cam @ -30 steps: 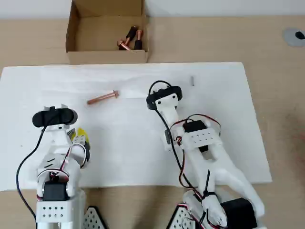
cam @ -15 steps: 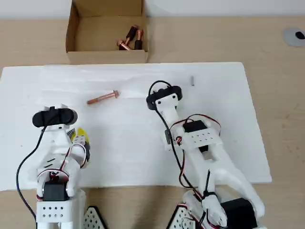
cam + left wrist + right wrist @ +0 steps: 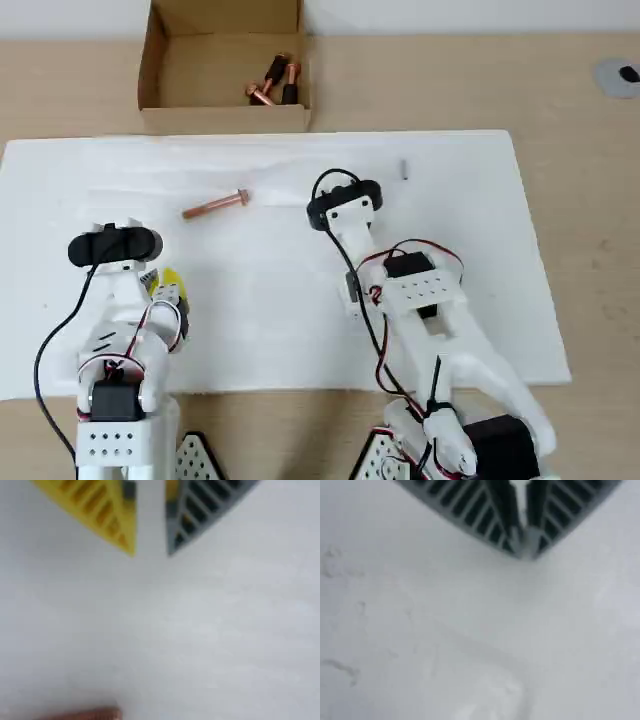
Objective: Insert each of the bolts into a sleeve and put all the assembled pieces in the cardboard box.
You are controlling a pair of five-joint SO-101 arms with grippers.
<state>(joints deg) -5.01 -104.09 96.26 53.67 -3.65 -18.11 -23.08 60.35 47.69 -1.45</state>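
Note:
A copper bolt (image 3: 215, 205) lies loose on the white mat (image 3: 460, 250), between the two arms and nearer the box. The cardboard box (image 3: 160, 70) stands beyond the mat's far edge; in its right corner lie assembled bolts in black sleeves (image 3: 272, 82). My left gripper (image 3: 150, 550) hangs over bare mat, its yellow and grey fingertips slightly apart with nothing between them; the bolt's tip (image 3: 95, 714) shows at the edge of that view. My right gripper (image 3: 522, 545) is shut on nothing, just above the mat. The left arm (image 3: 115, 247) is short of the bolt, the right arm (image 3: 345, 205) to its right.
A small grey piece (image 3: 404, 169) lies on the mat near its far right. The wooden table (image 3: 580, 200) surrounds the mat, with a grey disc (image 3: 617, 76) at the far right edge. Wide bare mat lies between and right of the arms.

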